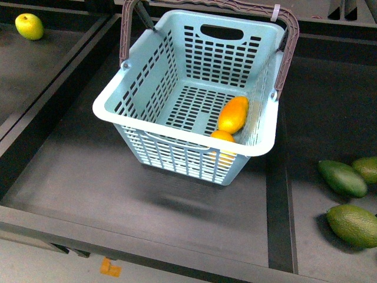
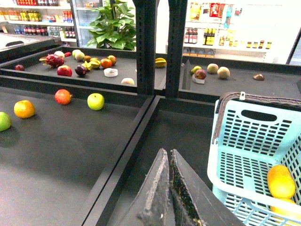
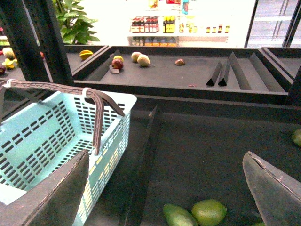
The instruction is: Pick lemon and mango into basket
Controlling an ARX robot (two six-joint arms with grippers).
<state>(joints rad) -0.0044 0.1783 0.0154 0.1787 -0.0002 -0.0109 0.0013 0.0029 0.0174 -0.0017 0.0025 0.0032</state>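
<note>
The light blue basket [image 1: 185, 50] stands on the dark shelf with its brown handles up. Inside it, at the right, lies the long yellow-orange mango [image 1: 234, 114], and the plump lemon [image 1: 222, 137] sits just in front of it, partly behind the rim. The left wrist view shows the basket [image 2: 244, 129] with the mango [image 2: 281, 181] and the lemon [image 2: 288, 210] in it. My left gripper [image 2: 168, 154] is shut and empty, left of the basket. My right gripper [image 3: 167, 155] is open and empty, to the right of the basket [image 3: 42, 136]. Neither arm shows in the front view.
Several green avocados [image 1: 341, 178] [image 1: 353, 225] [image 1: 368, 168] lie right of the basket, two of them [image 3: 209, 212] below my right gripper. A yellow-green apple [image 1: 29, 26] sits at the far left. Raised dividers [image 1: 277, 194] split the shelf. More fruit [image 2: 95, 100] lies on the left bay.
</note>
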